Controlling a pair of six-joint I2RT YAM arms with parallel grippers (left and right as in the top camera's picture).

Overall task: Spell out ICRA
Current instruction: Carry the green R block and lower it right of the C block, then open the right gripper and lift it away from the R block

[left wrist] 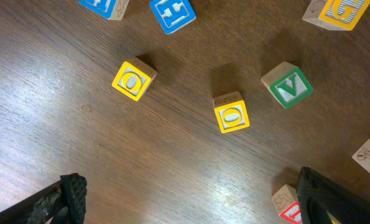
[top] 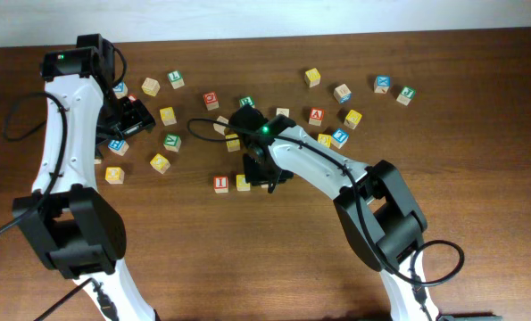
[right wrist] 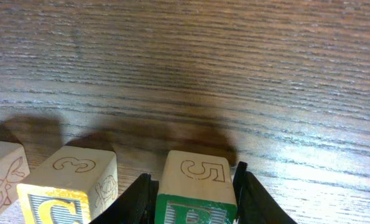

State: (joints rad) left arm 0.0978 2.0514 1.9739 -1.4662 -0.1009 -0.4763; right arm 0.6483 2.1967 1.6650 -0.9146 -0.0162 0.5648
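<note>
On the table, a red I cube (top: 221, 184) and a yellow C cube (top: 243, 183) sit side by side in a row. In the right wrist view the green R cube (right wrist: 197, 180), a 5 on its side face, stands just right of the C cube (right wrist: 66, 186). My right gripper (right wrist: 194, 186) has a finger on each side of the R cube, and a thin gap shows at the right finger. From overhead this gripper (top: 267, 178) hides the R cube. The red A cube (top: 316, 114) lies farther back. My left gripper (top: 131, 116) is wide open over bare wood (left wrist: 191, 199).
Several other letter cubes lie scattered across the back of the table (top: 479, 178). In the left wrist view there are two yellow O cubes (left wrist: 134, 79) (left wrist: 232, 114), a green V cube (left wrist: 288, 86), and a red-faced cube (left wrist: 287, 202) beside the right finger.
</note>
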